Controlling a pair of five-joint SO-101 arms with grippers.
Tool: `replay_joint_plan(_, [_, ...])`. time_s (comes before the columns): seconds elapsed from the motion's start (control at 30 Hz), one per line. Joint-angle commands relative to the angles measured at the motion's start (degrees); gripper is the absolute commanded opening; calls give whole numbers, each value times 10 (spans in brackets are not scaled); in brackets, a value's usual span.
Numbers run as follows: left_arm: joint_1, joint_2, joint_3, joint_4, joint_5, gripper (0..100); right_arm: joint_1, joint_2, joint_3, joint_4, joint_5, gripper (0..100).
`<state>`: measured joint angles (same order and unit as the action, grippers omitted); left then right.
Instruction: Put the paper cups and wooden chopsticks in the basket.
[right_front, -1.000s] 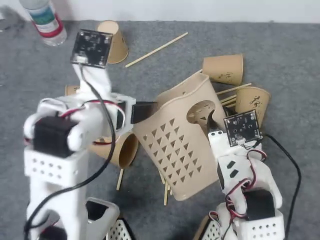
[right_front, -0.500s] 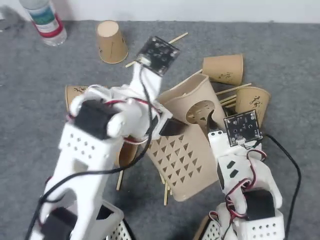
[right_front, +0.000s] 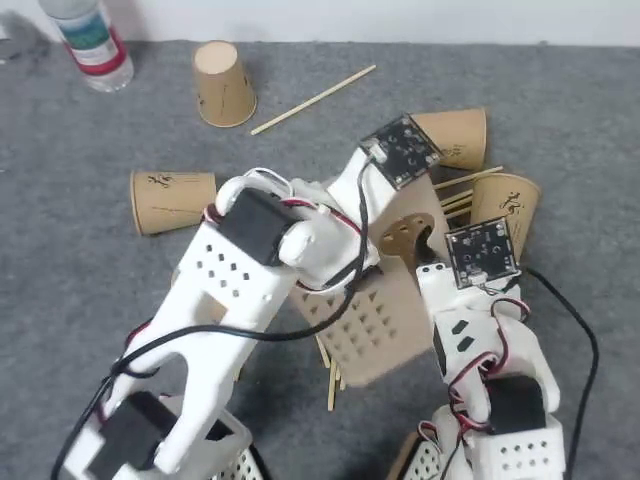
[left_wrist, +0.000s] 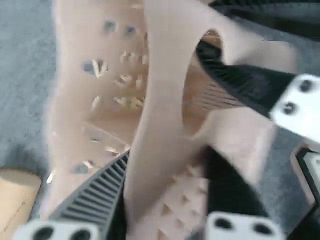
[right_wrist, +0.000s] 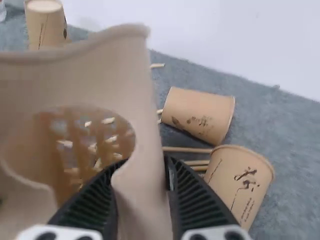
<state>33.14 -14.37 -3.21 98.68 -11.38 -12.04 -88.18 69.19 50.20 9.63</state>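
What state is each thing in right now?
Basket: tipped over, rim clamped by right gripper.
Left gripper: at basket wall, grip unclear.
Far cup: standing, narrow end up.
Left cup: on its side.
Two right cups: on their sides.
Far chopstick: lying loose outside basket.
Bottle: upright.

The basket (right_front: 372, 325) sits mid-desk (right_front: 580, 110), just ahead of the two arms, with loose chopsticks (right_front: 331, 385) poking out from under its near edge. The right gripper (right_wrist: 145, 165) has the basket's rim wall between its fingers (right_wrist: 195, 200). The left gripper (left_wrist: 167, 160) is at the same rim, close beside it.

Right of the basket, two paper cups lie on their sides, the far right cup (right_front: 455, 135) behind the near right cup (right_front: 505, 205), with a chopstick bundle (right_front: 468, 180) between them. Left of the basket lies the left cup (right_front: 172, 200). Farther back, the back cup (right_front: 222, 85) stands mouth down, with a single chopstick (right_front: 312, 98) to its right. A bottle (right_front: 92, 40) stands in the far left corner.
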Motion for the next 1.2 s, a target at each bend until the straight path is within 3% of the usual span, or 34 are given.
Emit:
replay_joint_plan(0.0, [1,3,-19,-8,-13,16,-4,-75,3,-17,-11,7])
replay_joint_plan(0.13, [1,4,-26,-8,-14,11,-3,-163,54,-17,-7,9])
replay_joint_plan(0.27, [1,7,-22,-25,-14,11,-3,-145,60,-17,-6,17])
replay_joint_plan(0.5, [-18,9,-22,-58,-14,11,-9,-136,84,-11,31,262])
replay_joint_plan(0.6, [-45,9,-22,-79,-13,11,-44,-141,84,28,76,256])
replay_joint_plan(0.9, [-56,13,-22,-100,-13,11,-174,-141,-13,141,83,247])
replay_joint_plan(1.17, [-42,62,-23,-65,-13,11,-135,-141,-44,166,79,247])
